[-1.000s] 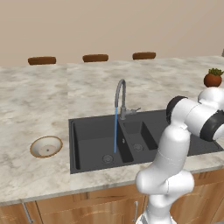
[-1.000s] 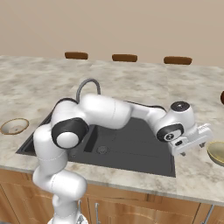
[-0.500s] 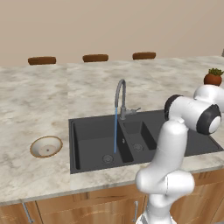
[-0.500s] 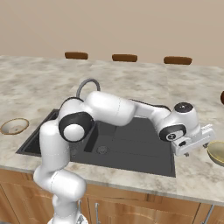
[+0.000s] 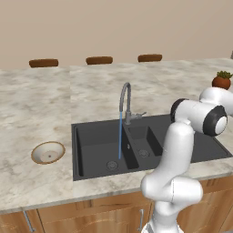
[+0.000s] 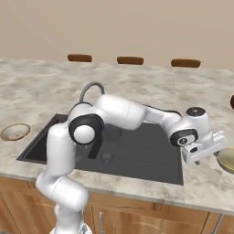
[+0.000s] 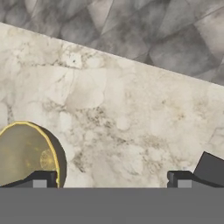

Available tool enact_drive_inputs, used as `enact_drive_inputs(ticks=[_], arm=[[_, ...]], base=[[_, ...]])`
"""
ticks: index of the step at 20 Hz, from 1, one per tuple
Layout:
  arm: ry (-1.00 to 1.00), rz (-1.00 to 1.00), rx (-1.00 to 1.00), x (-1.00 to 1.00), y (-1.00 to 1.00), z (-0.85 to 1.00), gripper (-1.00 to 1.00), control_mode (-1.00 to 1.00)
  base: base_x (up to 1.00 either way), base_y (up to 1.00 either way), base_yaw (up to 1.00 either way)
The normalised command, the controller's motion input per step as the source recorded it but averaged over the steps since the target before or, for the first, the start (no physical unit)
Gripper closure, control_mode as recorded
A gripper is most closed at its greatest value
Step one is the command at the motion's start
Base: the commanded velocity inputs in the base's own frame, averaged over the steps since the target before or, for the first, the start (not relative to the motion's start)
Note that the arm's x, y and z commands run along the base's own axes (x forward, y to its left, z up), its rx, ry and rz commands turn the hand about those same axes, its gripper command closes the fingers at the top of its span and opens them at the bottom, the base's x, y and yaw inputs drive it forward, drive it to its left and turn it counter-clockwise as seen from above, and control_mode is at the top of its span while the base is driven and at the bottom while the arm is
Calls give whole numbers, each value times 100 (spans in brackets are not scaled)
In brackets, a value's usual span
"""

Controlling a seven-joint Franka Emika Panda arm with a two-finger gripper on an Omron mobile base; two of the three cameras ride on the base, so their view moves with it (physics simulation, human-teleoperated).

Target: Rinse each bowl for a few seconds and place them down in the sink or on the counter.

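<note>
With its jaws spread wide and gripping nothing, the end effector [image 7: 109, 179] hangs over the marbled desk [image 7: 131, 113] to the right of the sink [image 6: 137, 151]. Just beside one fingertip [image 7: 41, 179] sits the olive-tan bowl [image 7: 24, 153], upright on the desk. Water runs from the curved tap [image 5: 124, 98] into the left basin. Well apart, the brown-rimmed bowl [image 5: 48, 152] rests on the desk left of the sink. A potted plant [image 5: 221, 80] stands at the far right.
</note>
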Motion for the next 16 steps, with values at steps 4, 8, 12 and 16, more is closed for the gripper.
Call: enact_drive_inputs(ticks=[4, 8, 12, 16], arm=[[5, 0, 0, 5, 0, -14, -100, -100], [4, 0, 0, 16, -8, -7, -100, -100], [4, 1, 1, 16, -19, -6, -100, -100], [4, 2, 2, 16, -23, -5, -100, -100]], base=[[0, 0, 0], [0, 0, 0], [0, 0, 0], [0, 0, 0]])
